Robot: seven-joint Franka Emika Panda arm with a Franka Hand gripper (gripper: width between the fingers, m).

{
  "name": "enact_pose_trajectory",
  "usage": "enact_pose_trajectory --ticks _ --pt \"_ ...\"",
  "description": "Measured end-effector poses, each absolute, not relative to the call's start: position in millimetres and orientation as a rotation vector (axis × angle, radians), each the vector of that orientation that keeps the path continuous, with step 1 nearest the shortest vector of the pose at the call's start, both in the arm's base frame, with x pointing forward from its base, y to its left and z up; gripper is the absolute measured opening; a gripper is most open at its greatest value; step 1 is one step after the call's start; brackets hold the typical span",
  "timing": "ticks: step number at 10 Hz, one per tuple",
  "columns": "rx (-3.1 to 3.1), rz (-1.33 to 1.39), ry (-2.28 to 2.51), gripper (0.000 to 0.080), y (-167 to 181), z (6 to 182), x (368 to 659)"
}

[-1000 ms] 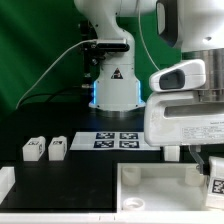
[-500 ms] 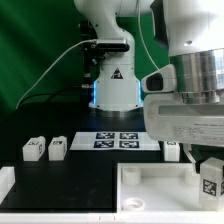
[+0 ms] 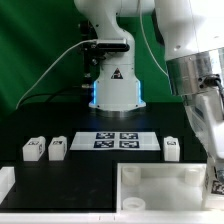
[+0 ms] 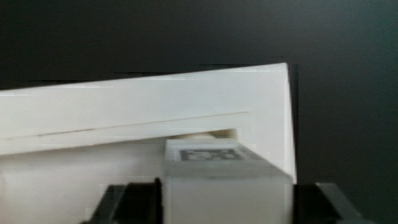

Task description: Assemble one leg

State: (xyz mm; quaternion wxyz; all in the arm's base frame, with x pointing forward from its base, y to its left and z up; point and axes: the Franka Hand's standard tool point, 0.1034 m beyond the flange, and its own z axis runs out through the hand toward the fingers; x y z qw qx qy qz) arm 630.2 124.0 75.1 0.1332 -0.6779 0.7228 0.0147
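My gripper (image 4: 228,205) is shut on a white leg (image 4: 224,178); its marker tag faces the camera and the dark fingers (image 4: 128,203) sit on either side of it. The leg stands in a corner of the large white tray-like piece (image 4: 125,110). In the exterior view the gripper (image 3: 212,168) is low at the right edge, over the tray-like piece's (image 3: 160,192) right corner, and the held leg is mostly hidden there. Three more legs lie on the black table: two on the exterior view's left (image 3: 34,149) (image 3: 57,148) and one on its right (image 3: 171,147).
The marker board (image 3: 118,139) lies flat in front of the robot base (image 3: 113,88). A low white wall (image 3: 6,182) shows at the exterior view's lower left. The arm fills the upper right of the exterior view.
The hand has turned over the tray-like piece's right corner with the leg. It no longer blocks the exterior view's right, so the third loose leg shows.
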Motion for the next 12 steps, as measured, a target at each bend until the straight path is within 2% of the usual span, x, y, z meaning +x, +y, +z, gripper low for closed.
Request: enact_pose_trajectory --ticks 2,3,4,8,10,11,12 --pt "-2.11 0.021 1.964 0.0587 124.8 74.2 629.3" --pt "-2.328 -0.007 1.734 0.0587 127.8 74.3 628.2" --pt "-2.563 -0.042 1.422 0.0636 130.3 73.2 625.4" --pt "-2.815 -0.107 0.874 0.0649 127.4 72.9 625.7" --pt "-3.015 -0.116 0.297 0.0649 129.4 70.9 635.9" --pt "-3.034 -0.14 0.166 0.0649 129.6 69.4 640.8" --pt "-3.023 -0.134 0.252 0.0649 130.0 68.9 640.2"
